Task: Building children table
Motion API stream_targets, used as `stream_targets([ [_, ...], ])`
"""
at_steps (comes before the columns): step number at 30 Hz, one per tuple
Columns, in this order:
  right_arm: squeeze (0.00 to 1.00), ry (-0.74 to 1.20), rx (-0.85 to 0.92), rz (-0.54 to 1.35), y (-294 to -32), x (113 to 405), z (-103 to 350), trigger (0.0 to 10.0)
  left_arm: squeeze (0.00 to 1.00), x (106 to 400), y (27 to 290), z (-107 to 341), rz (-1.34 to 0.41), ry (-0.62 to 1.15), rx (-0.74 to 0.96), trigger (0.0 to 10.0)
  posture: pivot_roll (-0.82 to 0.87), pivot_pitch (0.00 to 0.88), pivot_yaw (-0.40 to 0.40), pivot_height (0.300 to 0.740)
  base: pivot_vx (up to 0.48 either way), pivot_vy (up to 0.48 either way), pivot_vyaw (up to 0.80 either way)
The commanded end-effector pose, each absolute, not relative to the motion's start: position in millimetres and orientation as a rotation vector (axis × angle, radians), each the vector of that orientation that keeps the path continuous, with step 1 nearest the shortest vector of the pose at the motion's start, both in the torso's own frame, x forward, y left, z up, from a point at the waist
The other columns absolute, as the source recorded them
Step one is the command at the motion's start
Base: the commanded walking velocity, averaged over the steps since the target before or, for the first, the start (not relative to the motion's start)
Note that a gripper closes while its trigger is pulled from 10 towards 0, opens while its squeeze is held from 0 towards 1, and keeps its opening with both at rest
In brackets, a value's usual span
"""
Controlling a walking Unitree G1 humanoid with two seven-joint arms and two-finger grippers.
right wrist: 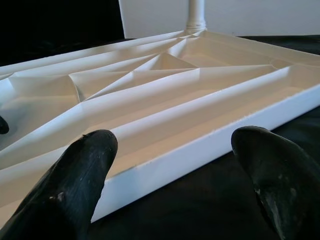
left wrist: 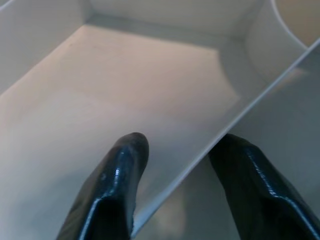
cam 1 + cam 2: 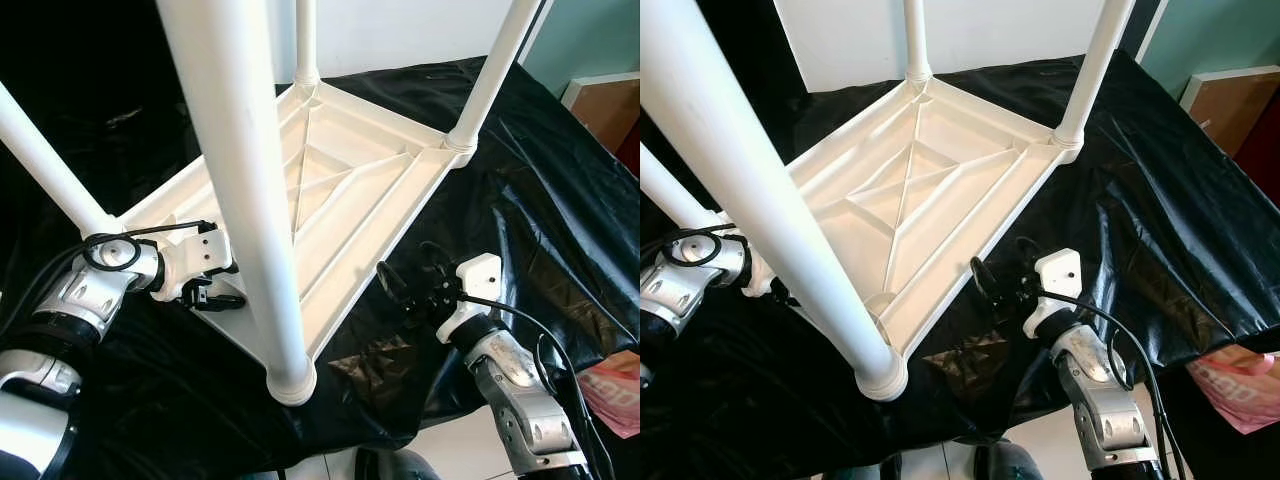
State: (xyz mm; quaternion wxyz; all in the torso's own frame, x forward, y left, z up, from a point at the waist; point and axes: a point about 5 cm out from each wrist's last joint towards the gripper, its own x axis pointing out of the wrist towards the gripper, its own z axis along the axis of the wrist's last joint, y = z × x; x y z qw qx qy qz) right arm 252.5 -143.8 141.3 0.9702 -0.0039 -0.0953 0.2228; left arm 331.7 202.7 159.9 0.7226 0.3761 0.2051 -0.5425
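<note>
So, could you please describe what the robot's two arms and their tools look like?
Both arms are silver metal with rounded, jointed segments. The left arm has a black cable looped over its wrist and a white bracket before its tool. The right arm carries a white block at the wrist with thin black cables trailing back. Each tool, like the right one, has two glossy black fingers.

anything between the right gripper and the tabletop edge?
Nothing but bare black sheet. In the right wrist view the right gripper is open, facing the upturned white tabletop's edge and short of it.
</note>
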Motion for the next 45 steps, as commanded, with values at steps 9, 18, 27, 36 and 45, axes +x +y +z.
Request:
stream_targets([
  [9, 0.00, -0.181, -0.013, 0.427, -146.4, 250.3, 140.6, 10.0, 0.00, 335.3, 206.0, 145.8, -1.173, 0.508, 0.729, 0.0, 0.03, 0.162, 0.007, 0.740, 0.000, 0.000, 0.00],
  [18, 0.00, -0.192, -0.022, 0.393, -150.7, 250.8, 143.0, 10.0, 0.00, 346.3, 182.9, 139.2, -1.093, 0.457, 0.626, 0.0, 0.02, 0.163, 0.018, 0.740, 0.000, 0.000, 0.00],
  [27, 0.00, -0.191, -0.027, 0.350, -155.4, 248.1, 141.6, 10.0, 0.00, 342.5, 161.1, 143.1, -1.094, 0.375, 0.514, 0.0, 0.00, 0.171, 0.039, 0.740, 0.000, 0.000, 0.00],
  [36, 0.00, -0.191, -0.043, 0.305, -164.0, 245.9, 141.9, 10.0, 0.00, 339.7, 140.8, 139.8, -0.969, 0.311, 0.368, 0.0, -0.01, 0.175, 0.041, 0.740, 0.000, 0.000, 0.00],
  [45, 0.00, -0.191, -0.056, 0.174, -178.1, 249.1, 140.3, 10.0, 1.00, 325.4, 119.7, 149.8, -1.018, 0.113, 0.215, 10.0, -0.01, 0.183, 0.023, 0.740, 0.000, 0.000, 0.00],
])
